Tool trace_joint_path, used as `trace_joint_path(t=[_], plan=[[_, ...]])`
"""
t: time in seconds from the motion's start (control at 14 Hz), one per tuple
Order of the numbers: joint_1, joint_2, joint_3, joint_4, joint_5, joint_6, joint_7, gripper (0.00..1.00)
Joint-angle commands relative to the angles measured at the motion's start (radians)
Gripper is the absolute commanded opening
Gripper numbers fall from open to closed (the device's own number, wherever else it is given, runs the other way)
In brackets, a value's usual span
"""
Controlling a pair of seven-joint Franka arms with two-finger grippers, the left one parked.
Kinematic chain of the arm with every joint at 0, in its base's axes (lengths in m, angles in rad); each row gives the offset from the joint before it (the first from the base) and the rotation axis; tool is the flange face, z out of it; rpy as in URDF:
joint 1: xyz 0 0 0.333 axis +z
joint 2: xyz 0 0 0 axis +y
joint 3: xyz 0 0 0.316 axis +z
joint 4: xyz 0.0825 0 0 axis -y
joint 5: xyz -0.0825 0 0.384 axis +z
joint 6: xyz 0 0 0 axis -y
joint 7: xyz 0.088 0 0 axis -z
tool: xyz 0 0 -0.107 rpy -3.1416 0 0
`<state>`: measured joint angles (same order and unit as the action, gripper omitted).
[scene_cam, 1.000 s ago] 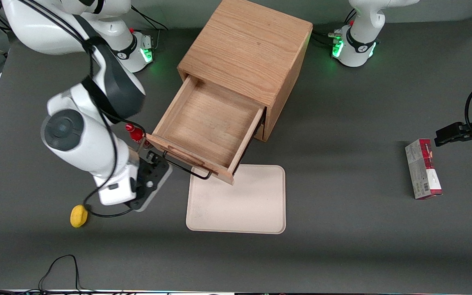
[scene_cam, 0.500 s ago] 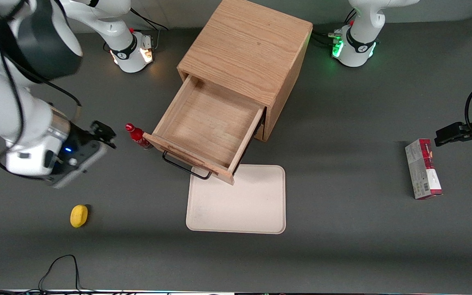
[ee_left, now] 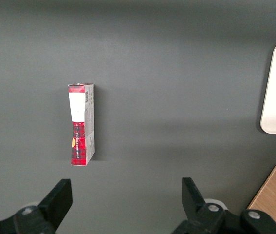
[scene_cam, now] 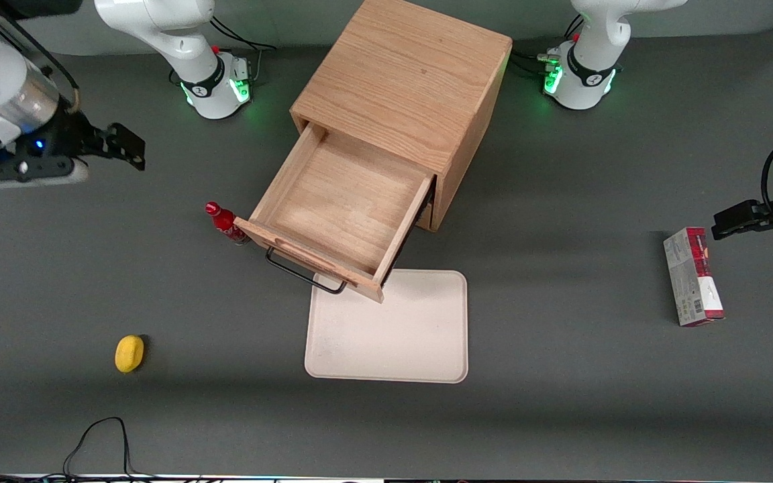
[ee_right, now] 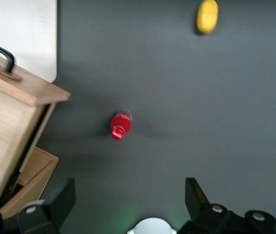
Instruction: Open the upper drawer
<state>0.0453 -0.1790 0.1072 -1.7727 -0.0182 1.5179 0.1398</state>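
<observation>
The wooden cabinet (scene_cam: pixel 406 74) stands at the middle of the table. Its upper drawer (scene_cam: pixel 346 201) is pulled far out, and its tray is empty. The thin black wire handle (scene_cam: pixel 306 272) sits on the drawer's front, over the edge of a tray. In the right wrist view the drawer (ee_right: pixel 6 122) and handle (ee_right: pixel 1 53) show, with the lower drawer (ee_right: pixel 30 180) shut beneath. My gripper (scene_cam: pixel 128 144) is open and empty. It is raised above the table toward the working arm's end, well clear of the handle. Its fingers (ee_right: pixel 64 195) stand wide apart.
A small red bottle (scene_cam: pixel 224 221) stands upright beside the drawer's front corner. A yellow lemon-like object (scene_cam: pixel 129 353) lies nearer the front camera. A beige tray (scene_cam: pixel 390 329) lies in front of the drawer. A red and grey box (scene_cam: pixel 692 275) lies toward the parked arm's end.
My gripper has left the drawer handle and moved up and away toward the working arm's end of the table. The drawer stays pulled out.
</observation>
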Motion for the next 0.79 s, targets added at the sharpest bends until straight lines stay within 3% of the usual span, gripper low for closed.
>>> trace_joint_path(t=[0.0,0.71], plan=[[0.002,-0.057,-0.032,-0.080,0.029,0.048,0.032,1.00],[0.005,0.036,-0.044,0.007,0.041,0.062,0.026,1.00]])
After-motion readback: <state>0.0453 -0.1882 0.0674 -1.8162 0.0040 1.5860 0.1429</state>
